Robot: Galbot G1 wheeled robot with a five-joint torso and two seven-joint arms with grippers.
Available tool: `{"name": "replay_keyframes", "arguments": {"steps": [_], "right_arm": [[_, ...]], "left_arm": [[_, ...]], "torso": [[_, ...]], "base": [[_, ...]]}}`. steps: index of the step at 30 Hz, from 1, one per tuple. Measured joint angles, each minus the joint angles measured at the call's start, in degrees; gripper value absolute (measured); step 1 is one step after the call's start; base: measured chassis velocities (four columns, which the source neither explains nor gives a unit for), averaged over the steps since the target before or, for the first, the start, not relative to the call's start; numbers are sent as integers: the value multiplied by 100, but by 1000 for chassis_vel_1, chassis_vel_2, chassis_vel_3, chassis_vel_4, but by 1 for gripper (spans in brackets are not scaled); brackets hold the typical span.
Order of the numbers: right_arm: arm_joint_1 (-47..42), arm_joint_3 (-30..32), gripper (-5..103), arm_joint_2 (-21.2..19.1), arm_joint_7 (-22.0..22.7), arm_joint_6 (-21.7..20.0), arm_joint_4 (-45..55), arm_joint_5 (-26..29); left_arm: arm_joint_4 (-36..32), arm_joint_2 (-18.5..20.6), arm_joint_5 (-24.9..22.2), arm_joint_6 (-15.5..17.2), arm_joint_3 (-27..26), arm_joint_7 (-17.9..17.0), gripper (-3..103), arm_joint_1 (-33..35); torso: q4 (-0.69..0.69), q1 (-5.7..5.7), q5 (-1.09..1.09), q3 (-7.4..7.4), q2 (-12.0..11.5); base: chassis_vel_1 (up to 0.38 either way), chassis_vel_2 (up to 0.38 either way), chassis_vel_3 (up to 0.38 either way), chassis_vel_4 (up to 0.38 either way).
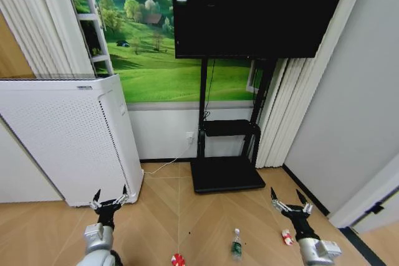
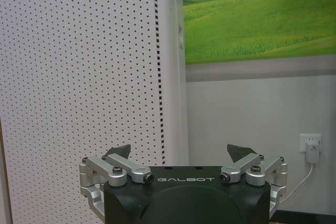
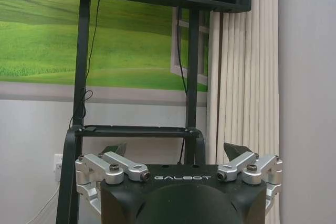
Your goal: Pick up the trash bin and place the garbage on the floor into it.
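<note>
bottle [image 1: 236, 245] lies on floor [image 1: 206, 216], cap toward TV stand [image 1: 227, 154] | wrapper [image 1: 178, 259], packet [image 1: 287, 237] loose | left gripper [image 1: 110, 199], right gripper [image 1: 288, 200] jaws apart, empty

The word GALBOT stands in pale letters on the black body of the left gripper [image 2: 182, 157], just below its spread fingers. The same GALBOT mark sits on the right gripper [image 3: 178, 154]. A small label on the white perforated appliance [image 1: 68, 135] seems too faint to read.
</note>
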Motion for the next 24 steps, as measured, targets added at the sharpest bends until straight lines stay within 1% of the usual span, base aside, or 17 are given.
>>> {"name": "replay_keyframes", "arguments": {"steps": [4,14,16,20,22,24], "right_arm": [[-52,11,100,18,-19,7,55,-18],[-109,20,100,71,-48,69,80,-61],[-124,19,100,88,-56,80,88,-77],[-125,18,100,98,-60,87,89,-97],[-120,14,100,116,-65,89,86,-105],[-115,14,100,120,-65,89,82,-108]], "left_arm": [[-47,10,-16,-12,-13,0,100,41],[-163,49,-65,-13,-57,-7,100,167],[-195,54,-85,-13,-67,-9,100,197],[-202,54,-97,-13,-72,-34,100,199],[-205,53,-126,-14,-78,-77,100,198],[-205,52,-131,-14,-80,-81,100,198]], "torso": [[0,-45,0,-78,-123],[0,-126,0,-207,-332],[0,-154,0,-254,-408],[0,-175,0,-301,-476],[0,-199,0,-350,-549],[0,-204,0,-359,-562]], "base": [[0,0,0,0],[0,0,0,0],[0,0,0,0],[0,0,0,0],[0,0,0,0],[0,0,0,0]]}}
